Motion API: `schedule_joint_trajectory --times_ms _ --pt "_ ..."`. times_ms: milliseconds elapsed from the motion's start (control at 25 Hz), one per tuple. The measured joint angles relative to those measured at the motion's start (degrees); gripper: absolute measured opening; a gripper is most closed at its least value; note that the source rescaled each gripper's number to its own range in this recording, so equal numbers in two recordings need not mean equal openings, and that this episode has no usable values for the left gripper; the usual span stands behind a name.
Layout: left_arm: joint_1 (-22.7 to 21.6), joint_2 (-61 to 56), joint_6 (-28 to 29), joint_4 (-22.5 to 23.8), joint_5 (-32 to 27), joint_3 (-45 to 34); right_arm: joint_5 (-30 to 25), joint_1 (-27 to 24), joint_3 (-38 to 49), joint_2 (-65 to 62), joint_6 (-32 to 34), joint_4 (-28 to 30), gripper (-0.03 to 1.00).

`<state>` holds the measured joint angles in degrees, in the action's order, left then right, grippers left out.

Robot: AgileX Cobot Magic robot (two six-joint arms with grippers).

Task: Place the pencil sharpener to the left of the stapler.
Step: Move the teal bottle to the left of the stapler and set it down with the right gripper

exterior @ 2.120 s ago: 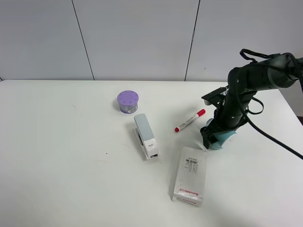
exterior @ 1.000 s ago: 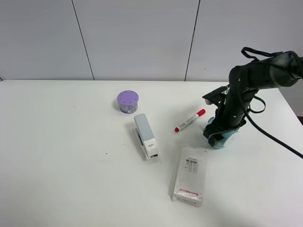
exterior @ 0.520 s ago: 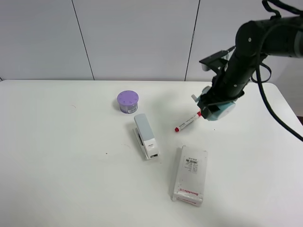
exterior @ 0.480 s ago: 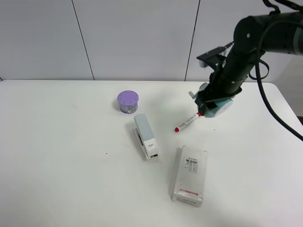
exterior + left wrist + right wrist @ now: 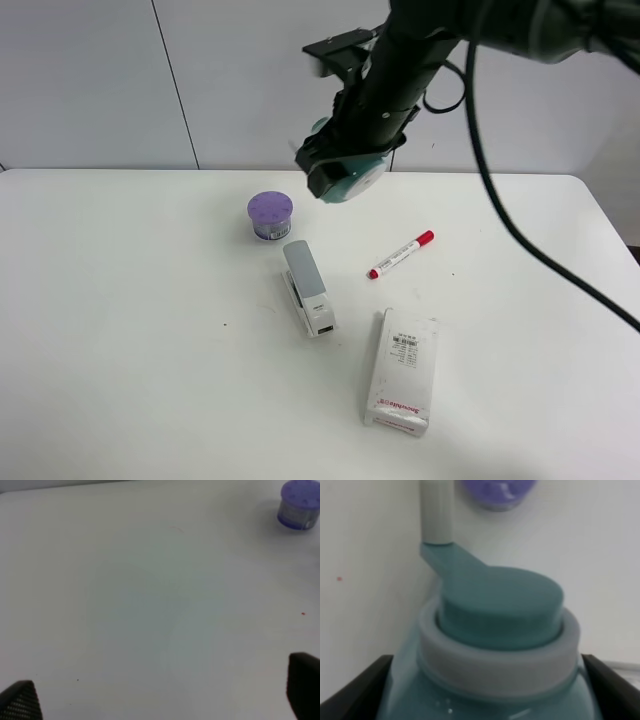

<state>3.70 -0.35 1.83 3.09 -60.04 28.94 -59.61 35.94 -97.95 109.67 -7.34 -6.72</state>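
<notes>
The teal pencil sharpener (image 5: 352,180) hangs in the air, with my right gripper (image 5: 338,172) shut on it. It is above the table, near the purple tin and behind the stapler. In the right wrist view the sharpener (image 5: 497,615) fills the picture, its round teal crank face and white ring between the dark fingers (image 5: 362,690). The stapler (image 5: 308,287), pale grey-blue on top, lies flat near the table's middle. My left gripper (image 5: 160,700) is open over bare table and does not show in the exterior view.
A purple round tin (image 5: 271,215) stands just behind the stapler, and it also shows in the left wrist view as the tin (image 5: 298,506). A red marker (image 5: 400,254) lies right of the stapler. A white box with red print (image 5: 402,384) lies at the front right.
My right gripper has lifted the sharpener off the table at the right and carried it up and to the left, past the marker. Stapler, tin and box have not moved.
</notes>
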Motion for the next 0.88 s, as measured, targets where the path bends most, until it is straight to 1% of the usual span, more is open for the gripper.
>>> schedule_joint_trajectory --times_ms 160,360,600,760,880 --pt "0.0 0.0 0.0 0.0 0.0 0.0 -0.21 5.09 -0.53 4.34 2.95 -0.76 0.01" --pt "0.0 0.0 0.0 0.0 0.0 0.0 1.14 9.37 -0.53 7.9 5.63 -2.5 0.01" --pt "0.0 0.0 0.0 0.0 0.0 0.0 2.28 11.86 -1.16 11.51 12.35 -2.37 0.01" --pt "0.0 0.0 0.0 0.04 0.0 0.0 2.44 12.8 -1.16 13.94 15.35 -1.92 0.01" --pt "0.0 0.0 0.0 0.04 0.0 0.0 2.56 12.96 -1.16 15.47 16.37 -1.35 0.01"
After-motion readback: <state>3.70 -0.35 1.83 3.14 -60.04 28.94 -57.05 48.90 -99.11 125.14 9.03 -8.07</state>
